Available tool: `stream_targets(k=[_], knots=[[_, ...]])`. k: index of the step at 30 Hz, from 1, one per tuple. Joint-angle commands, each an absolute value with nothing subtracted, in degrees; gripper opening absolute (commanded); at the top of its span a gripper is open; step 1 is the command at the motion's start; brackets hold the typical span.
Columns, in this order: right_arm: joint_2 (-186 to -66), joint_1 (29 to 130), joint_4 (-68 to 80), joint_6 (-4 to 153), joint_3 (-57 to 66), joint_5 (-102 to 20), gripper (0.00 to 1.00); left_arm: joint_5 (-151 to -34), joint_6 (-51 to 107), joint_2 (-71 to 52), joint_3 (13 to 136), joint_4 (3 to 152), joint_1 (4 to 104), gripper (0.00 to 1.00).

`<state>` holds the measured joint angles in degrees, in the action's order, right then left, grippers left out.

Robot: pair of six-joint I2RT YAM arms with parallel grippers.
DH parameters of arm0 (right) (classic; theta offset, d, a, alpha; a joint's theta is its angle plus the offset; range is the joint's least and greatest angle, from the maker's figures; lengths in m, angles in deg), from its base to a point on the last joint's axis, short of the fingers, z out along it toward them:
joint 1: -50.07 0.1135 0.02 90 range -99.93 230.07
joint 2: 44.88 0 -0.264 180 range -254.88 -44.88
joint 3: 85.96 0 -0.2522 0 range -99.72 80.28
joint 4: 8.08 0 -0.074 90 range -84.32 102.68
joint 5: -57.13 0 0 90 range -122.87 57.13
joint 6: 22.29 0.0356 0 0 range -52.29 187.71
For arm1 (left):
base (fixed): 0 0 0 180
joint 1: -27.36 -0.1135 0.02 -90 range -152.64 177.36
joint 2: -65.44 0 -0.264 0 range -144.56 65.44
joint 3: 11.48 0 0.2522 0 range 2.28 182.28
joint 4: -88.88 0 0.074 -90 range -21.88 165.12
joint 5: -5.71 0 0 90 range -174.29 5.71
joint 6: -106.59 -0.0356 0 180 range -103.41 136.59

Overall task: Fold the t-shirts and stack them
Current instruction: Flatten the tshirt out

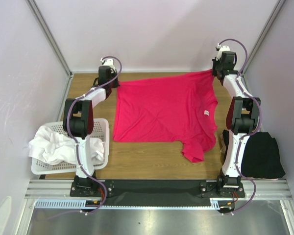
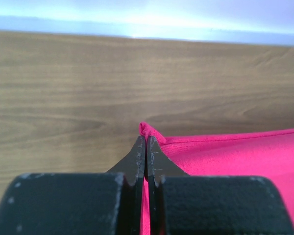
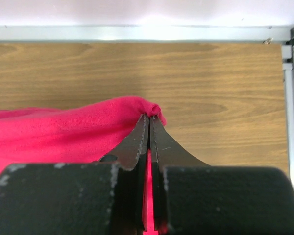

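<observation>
A crimson-pink t-shirt (image 1: 161,110) lies spread on the wooden table, with a small white label near its right side and one sleeve trailing toward the front. My left gripper (image 1: 116,84) is shut on the shirt's far left corner (image 2: 146,129); pink cloth shows between the fingers (image 2: 137,156). At the far right corner (image 3: 152,108), my right gripper (image 1: 215,73) is shut on the fabric, which bunches over the fingertips (image 3: 159,142). A black t-shirt (image 1: 262,154) lies folded at the right front. White t-shirts (image 1: 54,144) fill the basket at the left.
The white perforated basket (image 1: 102,129) stands at the left front beside the left arm. Aluminium frame posts and white walls close in the table at the back and sides (image 1: 51,39). A metal rail runs along the back edge (image 3: 137,33).
</observation>
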<state>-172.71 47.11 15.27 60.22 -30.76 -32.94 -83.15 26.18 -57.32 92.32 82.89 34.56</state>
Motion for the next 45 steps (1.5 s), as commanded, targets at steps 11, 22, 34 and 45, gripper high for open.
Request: stream_targets(k=[11,22,34,45], knots=[[-171.79,46.82,15.43,61.47,-33.52,-32.25,0.00,-84.47,27.14,-57.78,97.55,80.92,32.99,0.00],[-176.20,47.26,33.71,65.50,-53.31,-34.89,1.00,-79.02,32.14,-58.41,113.64,60.28,32.99,0.93],[-151.34,47.35,41.11,83.17,-20.04,-43.05,1.00,-78.41,42.00,-38.03,90.74,41.99,44.22,0.77],[-134.01,48.05,48.56,84.67,2.65,-43.50,0.96,-72.69,45.77,-31.51,71.11,41.28,52.14,0.56]])
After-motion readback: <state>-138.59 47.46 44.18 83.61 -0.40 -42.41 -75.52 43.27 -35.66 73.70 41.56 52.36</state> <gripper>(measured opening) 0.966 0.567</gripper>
